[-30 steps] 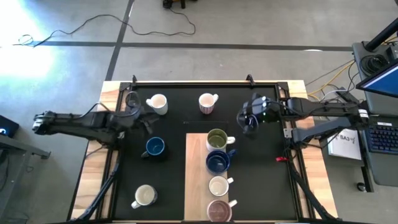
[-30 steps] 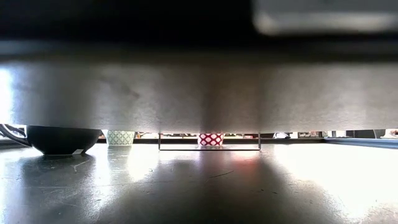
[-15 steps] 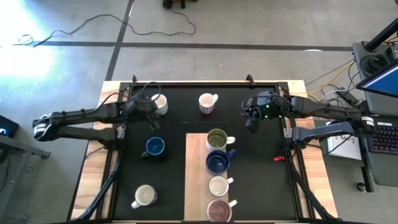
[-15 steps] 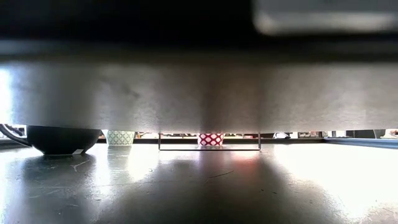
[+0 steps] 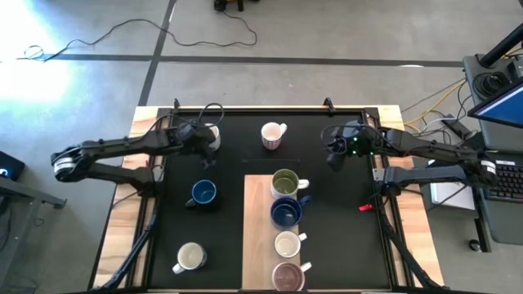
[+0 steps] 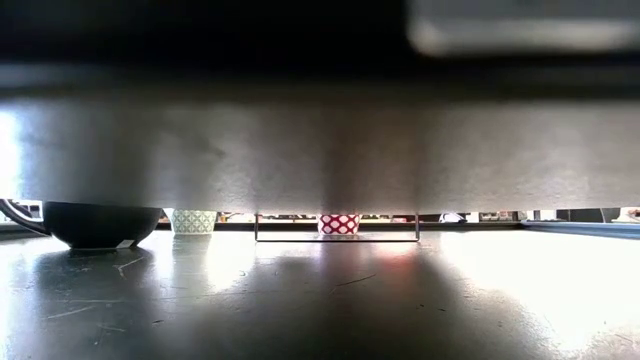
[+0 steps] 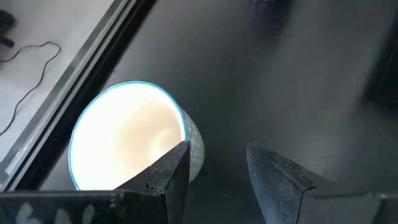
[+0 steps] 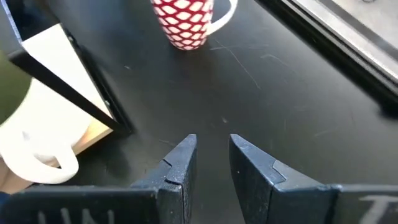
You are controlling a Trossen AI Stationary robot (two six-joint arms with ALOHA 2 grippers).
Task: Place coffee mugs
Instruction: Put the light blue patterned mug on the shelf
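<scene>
Coffee mugs total eight. Four stand in a row on the light wooden board (image 5: 260,237): olive green mug (image 5: 285,183), dark blue mug (image 5: 287,213), cream mug (image 5: 288,243) and maroon-lined mug (image 5: 287,276). Four remain on the black mat: white mug (image 5: 210,135), pink-patterned mug (image 5: 273,135), second blue mug (image 5: 203,194) and near cream mug (image 5: 190,257). Left gripper (image 7: 217,165) hovers just beside the white mug, fingers apart. Right gripper (image 8: 212,155) waits, fingers slightly apart, holding nothing. Judged about half complete.

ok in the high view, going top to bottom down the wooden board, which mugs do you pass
olive green mug → dark blue mug → cream mug → mug with the maroon-pink inside, all four in one column on the wooden board, handles toward the right arm's side
</scene>
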